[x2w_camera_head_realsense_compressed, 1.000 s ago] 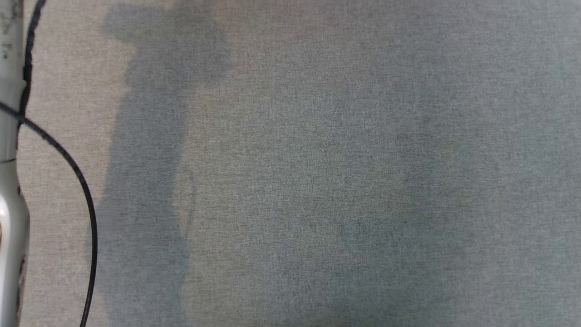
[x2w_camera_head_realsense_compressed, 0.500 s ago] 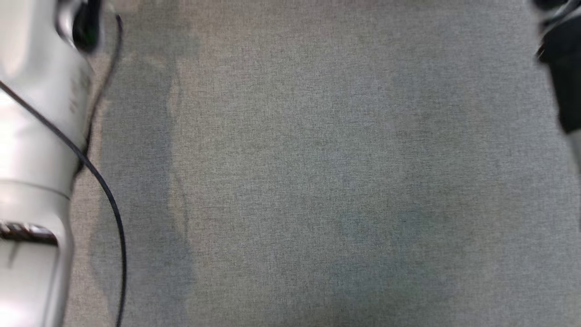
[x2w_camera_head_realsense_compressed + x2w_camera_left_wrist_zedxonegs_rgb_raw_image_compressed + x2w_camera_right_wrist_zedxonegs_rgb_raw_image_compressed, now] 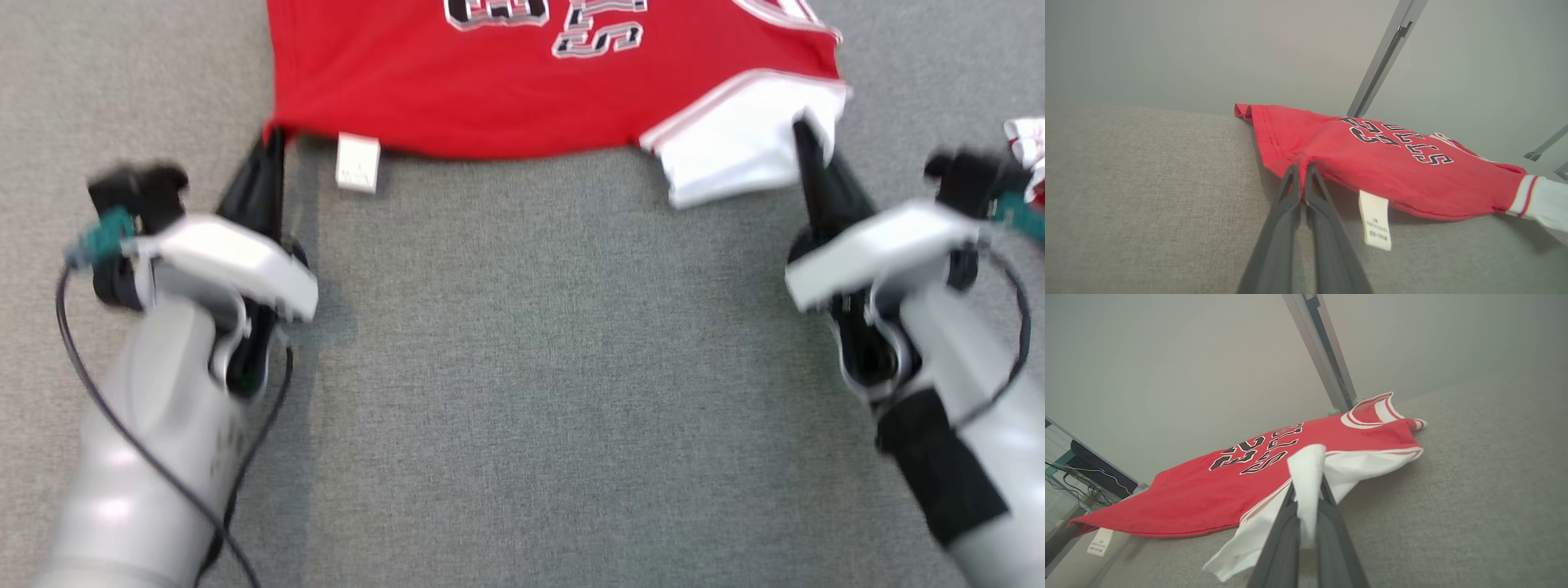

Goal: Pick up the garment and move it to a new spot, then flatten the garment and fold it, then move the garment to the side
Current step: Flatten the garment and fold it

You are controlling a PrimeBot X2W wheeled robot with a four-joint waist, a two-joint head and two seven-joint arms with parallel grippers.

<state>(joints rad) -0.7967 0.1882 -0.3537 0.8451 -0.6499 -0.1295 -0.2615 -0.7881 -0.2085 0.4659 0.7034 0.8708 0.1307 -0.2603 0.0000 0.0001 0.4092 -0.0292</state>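
The garment is a red jersey with black-and-white lettering and a white sleeve, spread at the top of the head view on grey cloth. My left gripper is shut on its red hem corner; the left wrist view shows the fingers pinching the hem of the garment, a white label hanging beside them. My right gripper is shut on the white sleeve; in the right wrist view white cloth bunches between its fingers, the garment stretching away to the left.
Grey fabric surface covers the area between and below the arms. A red-and-white cloth item peeks in at the right edge. Metal frame posts rise behind the surface, with a dark device and cables in the background.
The head camera's picture has shifted: earlier it held bare grey fabric and a forearm at the left. Now the garment and both grippers are in it.
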